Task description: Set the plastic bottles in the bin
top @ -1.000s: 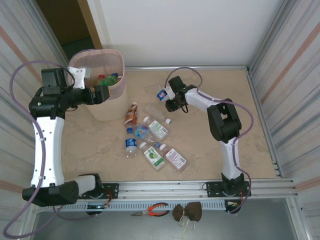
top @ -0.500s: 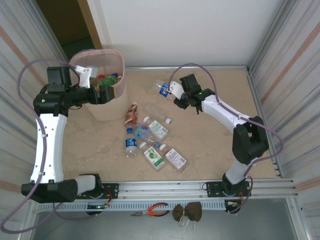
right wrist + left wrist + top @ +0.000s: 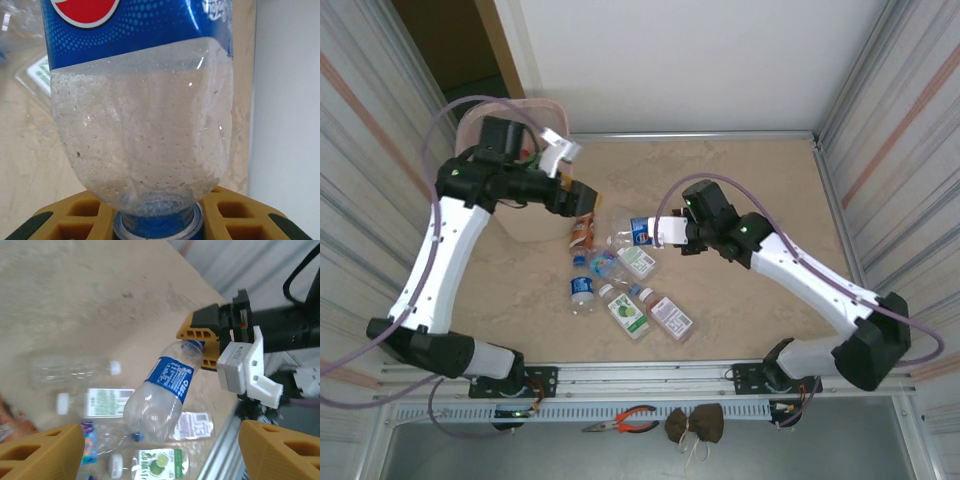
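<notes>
the right gripper [image 3: 667, 232] is clamped on the capped neck of a blue-labelled clear bottle [image 3: 638, 231], held above the loose bottles [image 3: 630, 312] on the table [image 3: 770, 180]; from above, its long axis runs roughly left-right, base pointing toward the left gripper [image 3: 584, 197], whose jaws stand wide and empty well above and short of that base; the bin [image 3: 525, 99] sits at the far left corner, beyond the left arm [image 3: 445, 250], so that arm is much nearer it; the next move is likely a handover or a long reach across.
</notes>
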